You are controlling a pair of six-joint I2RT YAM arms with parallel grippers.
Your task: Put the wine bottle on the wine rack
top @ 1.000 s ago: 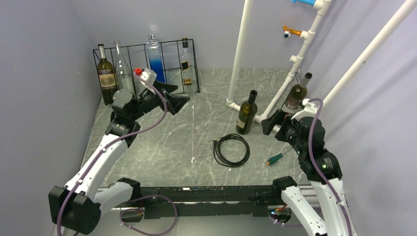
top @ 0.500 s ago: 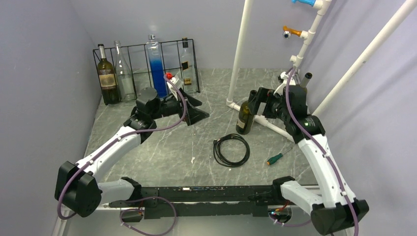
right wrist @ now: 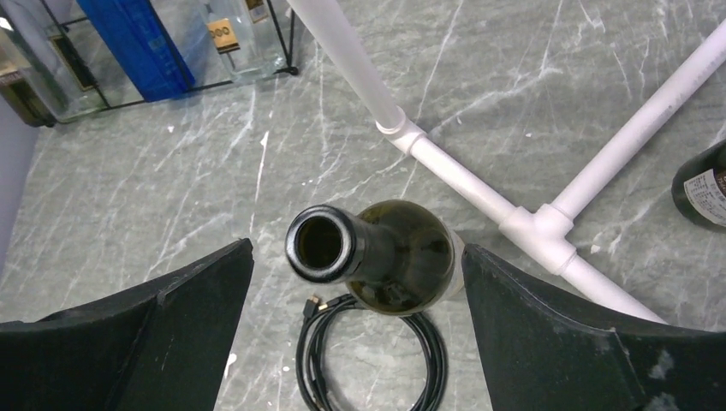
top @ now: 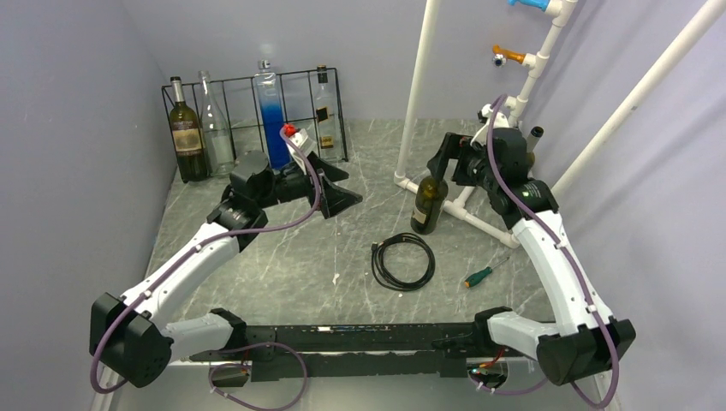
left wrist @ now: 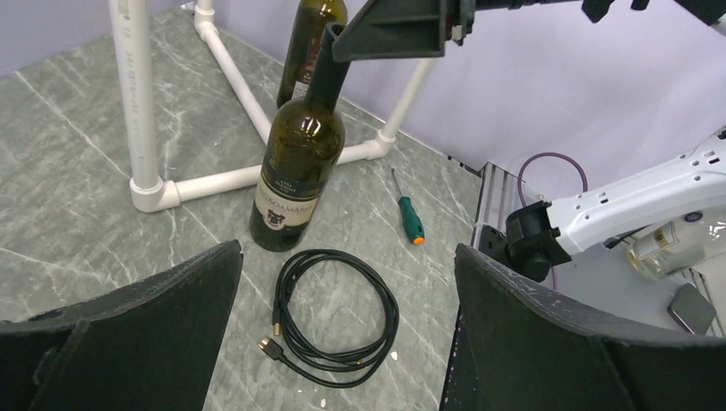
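While left hand (top: 341,187) and right hand (right wrist: 355,248) gape | rack (top: 341,116): 4 bottles (top: 272,120) | table (top: 342,248): 2 wine bottles (top: 426,205)

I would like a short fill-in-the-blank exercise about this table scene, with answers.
The open right tool hangs over the dark green glass wine bottle, which stands ____. The black thin-wire wine rack holds ____ bottles. In the top view, the green-handled screwdriver lies to the ____ of the coiled black cable.
Answers: upright; four; right.
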